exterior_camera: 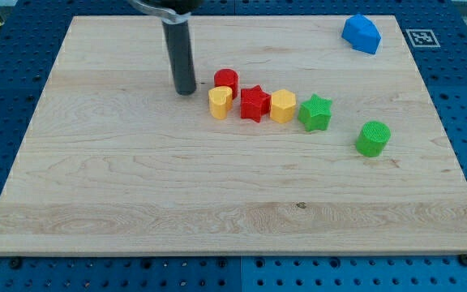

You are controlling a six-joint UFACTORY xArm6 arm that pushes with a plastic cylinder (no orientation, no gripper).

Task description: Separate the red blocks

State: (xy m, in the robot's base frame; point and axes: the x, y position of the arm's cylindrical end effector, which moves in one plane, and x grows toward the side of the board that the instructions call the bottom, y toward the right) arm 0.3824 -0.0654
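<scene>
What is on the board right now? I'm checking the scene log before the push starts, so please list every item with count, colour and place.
red cylinder: 1, red, board centre, just right of the rod
red star: 1, red, between the two yellow blocks
yellow heart: 1, yellow, below the red cylinder
yellow hexagon: 1, yellow, right of the red star
green star: 1, green, right of the hexagon
green cylinder: 1, green, apart, toward the view's right
blue blocks: 2, blue, view's top right corner
wooden board: 1, light wood
my tip: 1, dark, left of the red cylinder
</scene>
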